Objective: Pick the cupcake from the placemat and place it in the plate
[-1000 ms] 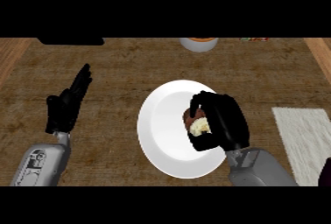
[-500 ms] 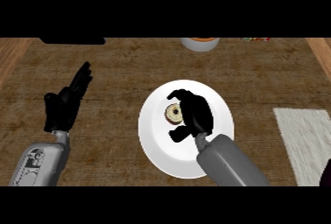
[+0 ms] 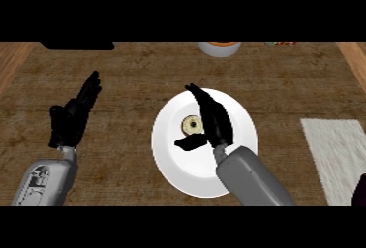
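while the cupcake point(image 3: 191, 125) sits on the white plate point(image 3: 184, 169), left of its middle, the right hand point(image 3: 213, 121) hovers over the plate just right of it, fingers straight and spread, thumb out below the cupcake. the left hand point(image 3: 71, 118) rests open at the left, fingers up. the pale placemat point(image 3: 336, 155) lies at the right edge.

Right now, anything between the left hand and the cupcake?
Head view: nothing stands between them. From the left hand to the cupcake there is only bare brown counter mat, then the white plate surface.
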Controlling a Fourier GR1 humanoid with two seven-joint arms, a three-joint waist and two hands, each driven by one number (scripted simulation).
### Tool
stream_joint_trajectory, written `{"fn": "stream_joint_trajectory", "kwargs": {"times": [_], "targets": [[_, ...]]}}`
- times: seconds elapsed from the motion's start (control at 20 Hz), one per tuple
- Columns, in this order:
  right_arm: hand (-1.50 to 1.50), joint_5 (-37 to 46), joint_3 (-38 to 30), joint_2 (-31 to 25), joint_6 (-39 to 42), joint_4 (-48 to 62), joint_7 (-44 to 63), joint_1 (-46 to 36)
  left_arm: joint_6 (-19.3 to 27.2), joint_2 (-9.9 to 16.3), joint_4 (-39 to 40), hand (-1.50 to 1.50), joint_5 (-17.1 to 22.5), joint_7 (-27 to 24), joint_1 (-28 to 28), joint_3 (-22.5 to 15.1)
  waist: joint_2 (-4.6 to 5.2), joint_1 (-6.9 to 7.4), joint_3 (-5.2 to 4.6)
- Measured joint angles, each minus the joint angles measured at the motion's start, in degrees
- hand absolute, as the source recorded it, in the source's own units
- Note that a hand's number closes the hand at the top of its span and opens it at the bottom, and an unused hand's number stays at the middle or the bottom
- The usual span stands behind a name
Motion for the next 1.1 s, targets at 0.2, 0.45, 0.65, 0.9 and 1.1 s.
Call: {"fn": "stream_joint_trajectory", "kwargs": {"times": [0.2, 0.45, 0.65, 0.9, 1.1], "targets": [[-1.50, -4.61, -4.66, -0.56, -3.10, -4.52, -3.61, 3.25, 0.14, -0.05, 1.17, 0.00, 0.13, -0.70, -0.28, 0.79, -0.12, -0.78, -0.01], [-1.50, -10.28, -11.66, -5.56, -2.78, -13.24, -5.75, 9.33, 0.72, -0.56, -0.82, 0.00, -0.74, -0.43, 1.60, 0.08, -0.34, -1.30, -0.02], [-1.50, -16.12, -16.95, -10.88, 0.78, -21.05, -8.14, 16.52, 0.88, -0.34, -0.64, 0.00, -1.09, -0.09, 1.33, 0.58, -0.34, -1.52, -0.03], [-1.50, -24.69, -24.61, -17.99, 9.14, -26.14, -12.63, 24.16, 0.05, -0.08, -1.96, 0.00, -0.67, 0.42, 1.91, 1.04, -0.31, -1.34, -0.03], [-1.50, -27.92, -29.50, -20.96, 14.52, -24.94, -16.97, 27.19, -0.84, -0.23, -2.27, 0.00, -0.52, 0.30, 2.25, 1.37, -0.24, -1.07, -0.03]]}}
